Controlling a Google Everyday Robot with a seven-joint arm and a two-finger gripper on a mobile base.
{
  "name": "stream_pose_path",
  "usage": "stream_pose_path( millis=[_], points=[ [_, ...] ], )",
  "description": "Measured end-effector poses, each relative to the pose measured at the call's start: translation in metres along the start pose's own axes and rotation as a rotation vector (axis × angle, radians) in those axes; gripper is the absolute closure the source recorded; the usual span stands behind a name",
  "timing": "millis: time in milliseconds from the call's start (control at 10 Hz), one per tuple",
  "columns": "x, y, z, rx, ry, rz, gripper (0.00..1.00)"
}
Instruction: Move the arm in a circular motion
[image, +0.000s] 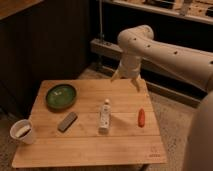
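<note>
The cream-white arm (170, 50) of thick tubular segments with small dark holes reaches in from the right, its rounded elbow joint (134, 37) at upper centre. Its wrist points down and ends in the pale two-fingered gripper (126, 80), which hangs above the far right edge of the wooden table (90, 142). The fingers are spread apart and hold nothing.
On the table lie a green bowl (61, 96), a dark grey block (67, 121), a white bottle on its side (104, 116), a small red object (141, 116) and a white cup (23, 132) at the front left corner. Dark cabinets and a shelf stand behind.
</note>
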Motion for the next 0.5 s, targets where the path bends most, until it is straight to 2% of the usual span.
stream_pose_path(
  millis=[200, 500],
  points=[
    [0.000, 0.029, -0.005, 0.007, -0.004, 0.038, 0.20],
    [-0.025, 0.063, -0.010, 0.012, -0.001, 0.062, 0.20]
  ],
)
